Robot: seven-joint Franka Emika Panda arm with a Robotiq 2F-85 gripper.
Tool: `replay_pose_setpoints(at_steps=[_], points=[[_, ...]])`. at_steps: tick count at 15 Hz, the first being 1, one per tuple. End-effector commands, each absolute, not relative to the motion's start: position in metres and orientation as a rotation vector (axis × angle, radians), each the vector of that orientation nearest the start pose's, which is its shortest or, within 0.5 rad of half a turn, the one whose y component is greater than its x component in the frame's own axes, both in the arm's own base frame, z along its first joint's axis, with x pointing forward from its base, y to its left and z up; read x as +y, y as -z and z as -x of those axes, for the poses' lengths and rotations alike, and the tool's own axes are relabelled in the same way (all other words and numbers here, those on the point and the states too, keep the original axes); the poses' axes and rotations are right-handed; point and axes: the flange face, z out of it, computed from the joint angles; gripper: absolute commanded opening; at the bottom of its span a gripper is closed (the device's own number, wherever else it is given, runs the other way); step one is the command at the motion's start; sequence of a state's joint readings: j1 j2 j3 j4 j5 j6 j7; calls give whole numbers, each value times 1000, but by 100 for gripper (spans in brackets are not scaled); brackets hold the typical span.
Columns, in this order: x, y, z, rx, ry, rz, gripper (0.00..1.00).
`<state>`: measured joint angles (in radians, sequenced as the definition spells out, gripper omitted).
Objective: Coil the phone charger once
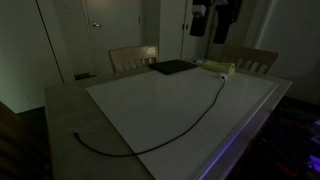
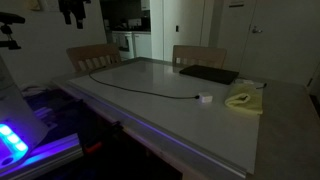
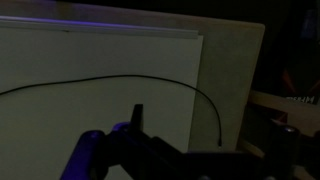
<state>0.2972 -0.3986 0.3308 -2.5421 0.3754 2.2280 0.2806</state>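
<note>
The phone charger [image 1: 76, 134] is a thin black cable lying stretched in a long curve across the white mat. One end lies near the table's corner; the other reaches a small white plug by the pale yellow cloth [image 1: 216, 69]. It also shows in the other exterior view [image 2: 140, 88], ending in a small white plug [image 2: 205, 99]. In the wrist view the cable [image 3: 150, 80] arcs over the mat's edge and ends on bare table. My gripper [image 1: 214, 20] hangs high above the table's near side, apart from the cable, also seen in an exterior view [image 2: 72, 10]. In the wrist view the gripper [image 3: 180, 150] looks open and empty.
A flat black pad [image 1: 172, 67] lies at the far edge next to the folded cloth, also in the other exterior view [image 2: 208, 74]. Two wooden chairs [image 1: 133, 57] stand behind the table. The room is dim. A blue-lit device [image 2: 15, 140] sits beside the table.
</note>
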Motion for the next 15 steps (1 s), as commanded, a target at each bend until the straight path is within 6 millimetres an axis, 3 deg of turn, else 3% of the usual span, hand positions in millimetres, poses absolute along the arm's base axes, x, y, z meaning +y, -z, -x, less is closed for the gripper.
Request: replay_pose_setpoints(at_steps=[1,9,12,15], points=[[257,-406,-343,-127,-9,2937,100],[292,-358,-438,-379,-145,2914,100],[324,-341,-475,-472,-204,2886,100],[356,-331,-494,-466,-224,2848,100]])
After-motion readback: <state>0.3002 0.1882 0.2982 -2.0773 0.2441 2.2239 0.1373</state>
